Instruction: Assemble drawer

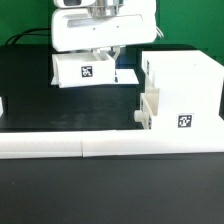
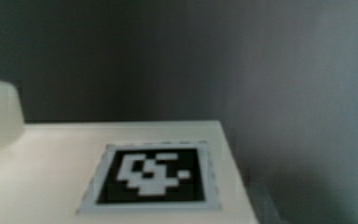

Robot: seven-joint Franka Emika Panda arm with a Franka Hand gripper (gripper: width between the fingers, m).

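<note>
A small white tray (image 1: 85,68) with a black-and-white tag on its front is at the back of the black table, left of centre in the exterior view. My gripper (image 1: 107,52) comes down from above onto the tray's right part and looks shut on its wall; the fingertips are hidden. The tall white housing (image 1: 182,85) stands at the exterior view's right, tag low on its front. A second tray (image 1: 148,110) sticks out of the housing's left side. The wrist view shows a white tagged surface of the tray (image 2: 153,172) and a rounded white piece at the left edge.
The long low white border wall (image 1: 110,146) runs across the front of the table. A small white object (image 1: 2,105) shows at the exterior view's left edge. Black table (image 1: 60,110) lies between the held tray and the wall.
</note>
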